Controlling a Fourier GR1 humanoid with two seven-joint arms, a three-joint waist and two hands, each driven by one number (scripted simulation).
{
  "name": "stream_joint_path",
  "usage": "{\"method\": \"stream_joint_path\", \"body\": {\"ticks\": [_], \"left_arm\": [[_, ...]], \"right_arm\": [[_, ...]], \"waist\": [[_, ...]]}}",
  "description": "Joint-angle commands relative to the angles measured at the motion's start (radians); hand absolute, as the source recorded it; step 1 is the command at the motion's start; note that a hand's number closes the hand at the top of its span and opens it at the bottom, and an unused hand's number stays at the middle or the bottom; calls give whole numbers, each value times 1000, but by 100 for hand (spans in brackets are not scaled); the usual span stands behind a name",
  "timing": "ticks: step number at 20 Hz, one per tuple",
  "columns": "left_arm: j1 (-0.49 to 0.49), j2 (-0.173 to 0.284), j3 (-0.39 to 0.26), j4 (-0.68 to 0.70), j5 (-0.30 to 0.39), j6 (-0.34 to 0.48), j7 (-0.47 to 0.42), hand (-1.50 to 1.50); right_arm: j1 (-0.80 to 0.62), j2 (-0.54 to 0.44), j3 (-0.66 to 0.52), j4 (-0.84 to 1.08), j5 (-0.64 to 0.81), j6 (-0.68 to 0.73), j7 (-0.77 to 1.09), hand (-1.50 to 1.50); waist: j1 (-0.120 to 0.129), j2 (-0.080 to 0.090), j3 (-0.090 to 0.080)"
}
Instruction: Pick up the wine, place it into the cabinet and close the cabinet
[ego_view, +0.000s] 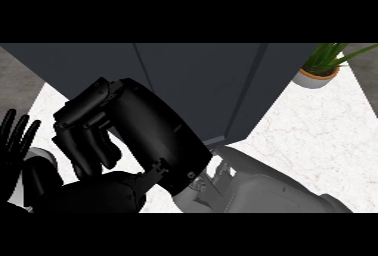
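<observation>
In the head view we see the right robot hand (111, 130) filling the centre, fingers curled, contents hidden, the dark cabinet (199, 80) behind it, the wine unseen, the left robot hand (16, 137) spread open at left edge, a potted plant (321, 67) upper right on the marble tabletop (325, 140).

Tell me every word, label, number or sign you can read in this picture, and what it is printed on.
None: no text can be read anywhere in the head view.
The dark grey cabinet has plain faces.
The white pot of the green plant bears no label.
The white marble counter shows only veining.
The black right hand and black left hand carry no markings.
No wine bottle or label is visible.
</observation>
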Motion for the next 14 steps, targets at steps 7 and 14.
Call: {"method": "stream_joint_path", "body": {"ticks": [7, 14], "left_arm": [[-79, -6, 72, 113, -46, -3, 26, -150], [-62, -29, 107, 82, -35, -33, 69, -150]], "right_arm": [[17, 7, -99, 274, -116, 71, -205, 150], [40, -13, -209, 373, -56, 205, -238, 150]], "waist": [[-16, 6, -6], [-22, 3, -5]]}}
